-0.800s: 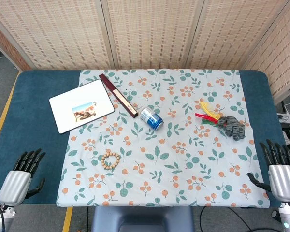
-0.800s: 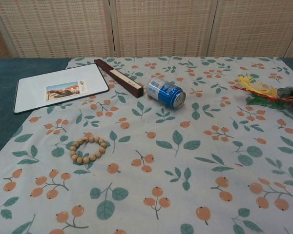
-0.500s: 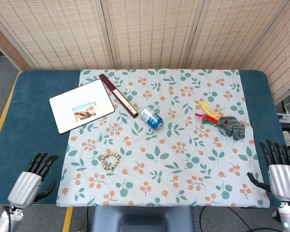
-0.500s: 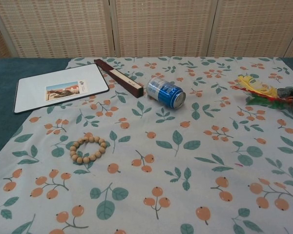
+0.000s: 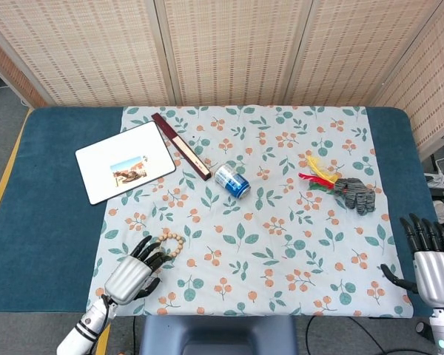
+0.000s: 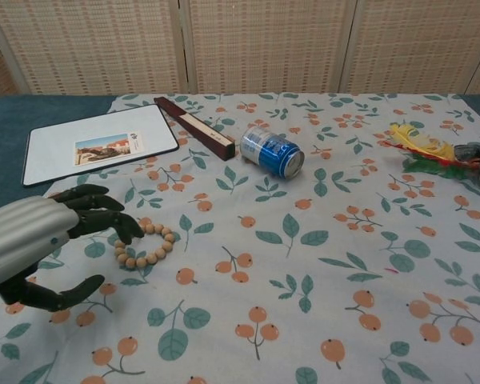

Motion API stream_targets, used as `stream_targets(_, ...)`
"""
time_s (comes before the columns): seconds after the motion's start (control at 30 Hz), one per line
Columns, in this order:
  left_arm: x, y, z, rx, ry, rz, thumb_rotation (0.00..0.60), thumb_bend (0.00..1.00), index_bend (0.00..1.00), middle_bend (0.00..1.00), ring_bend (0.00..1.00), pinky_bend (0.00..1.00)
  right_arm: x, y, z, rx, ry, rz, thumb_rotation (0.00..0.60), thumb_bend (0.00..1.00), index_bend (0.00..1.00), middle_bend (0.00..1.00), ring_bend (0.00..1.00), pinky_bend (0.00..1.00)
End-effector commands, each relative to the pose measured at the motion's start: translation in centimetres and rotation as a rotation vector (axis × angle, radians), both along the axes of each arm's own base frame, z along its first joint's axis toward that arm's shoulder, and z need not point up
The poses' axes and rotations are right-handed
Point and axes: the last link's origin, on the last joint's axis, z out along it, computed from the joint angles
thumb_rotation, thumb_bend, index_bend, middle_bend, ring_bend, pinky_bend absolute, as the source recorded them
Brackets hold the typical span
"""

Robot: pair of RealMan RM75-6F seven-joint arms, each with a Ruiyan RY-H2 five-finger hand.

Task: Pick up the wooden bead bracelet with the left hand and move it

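The wooden bead bracelet (image 5: 172, 242) (image 6: 147, 246) lies flat on the floral cloth, left of centre. My left hand (image 5: 133, 272) (image 6: 48, 244) hovers just left of and in front of it, fingers spread and curved with nothing in them; the fingertips (image 6: 126, 228) reach the bracelet's near-left rim. In the head view the fingertips (image 5: 157, 255) partly cover the bracelet's lower beads. My right hand (image 5: 431, 259) hovers open above the table's front right corner, fingers straight forward, far from the bracelet.
A blue can (image 5: 231, 181) (image 6: 273, 152) lies on its side mid-table. A dark wooden box (image 5: 180, 146) and a white board (image 5: 125, 162) sit at the back left. Colourful feathers (image 5: 317, 174) and a grey glove (image 5: 355, 194) lie to the right.
My left hand has swung from the table's front left corner rightwards onto the cloth, up to the bracelet, and now shows in the chest view. The right hand stayed put.
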Motion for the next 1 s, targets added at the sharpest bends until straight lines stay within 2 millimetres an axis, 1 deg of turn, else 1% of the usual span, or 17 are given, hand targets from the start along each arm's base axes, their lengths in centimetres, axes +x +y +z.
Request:
stream_targets(0.03,0.5,1.9,-1.9,0.023,0.035,0.005,0.6,0.47,0.23,0.3,0.12,0.0,0.0,0.1,0.2,-0.005,-0.006,-0.001,0.397,0.15,0.0,0.0,0.0,0.0)
stream_targets(0.2,0.2,2.8,-3.2,0.034,0.061,0.032,0.6,0.47,0.22,0.3,0.12,0.0,0.0,0.2,0.5,-0.006,-0.016,-0.007,0.397,0.15,0.0,0.0,0.0,0.0)
stream_targets(0.37,-0.3,2.8,-3.8,0.05,0.113,0.025,0.6,0.46,0.24,0.31,0.12,0.0,-0.1,0.2,0.7,-0.007,-0.024,-0.009,0.397,0.15,0.0,0.0,0.0,0.0)
stream_targets(0.43,-0.5,2.8,-4.0,0.051,0.122,0.031,0.6,0.42,0.28,0.33,0.13,0.0,-0.1,0.2,0.8,-0.008,-0.026,-0.009,0.395,0.15,0.0,0.0,0.0,0.0)
stream_targets(0.47,-0.8,2.9,-4.2,0.07,0.154,0.027,0.6,0.4,0.31,0.36,0.13,0.0,0.0,0.3,0.8,-0.008,-0.034,-0.007,0.397,0.15,0.0,0.0,0.0,0.0)
stream_targets(0.57,-1.1,2.9,-4.9,0.075,0.201,0.044,0.6,0.39,0.37,0.4,0.15,0.0,0.1,0.4,1.0,-0.008,-0.039,-0.003,0.397,0.15,0.0,0.0,0.0,0.0)
stream_targets(0.7,-1.3,3.1,-5.3,0.074,0.247,0.073,0.6,0.39,0.39,0.41,0.16,0.0,0.2,0.5,0.9,0.002,-0.048,-0.001,0.398,0.15,0.0,0.0,0.0,0.0)
stream_targets(0.8,-1.7,3.5,-5.7,0.093,0.31,0.082,0.6,0.38,0.43,0.42,0.16,0.0,0.2,0.5,0.9,0.005,-0.053,0.002,0.396,0.15,0.0,0.0,0.0,0.0)
stream_targets(0.9,-1.8,3.7,-5.9,0.102,0.346,0.09,0.6,0.38,0.47,0.46,0.18,0.0,0.3,0.6,1.0,0.002,-0.055,0.002,0.397,0.15,0.0,0.0,0.0,0.0)
stream_targets(1.0,-1.8,3.9,-5.8,0.132,0.369,0.081,0.6,0.39,0.55,0.53,0.23,0.0,0.3,0.5,1.0,0.004,-0.053,0.002,0.397,0.15,0.0,0.0,0.0,0.0)
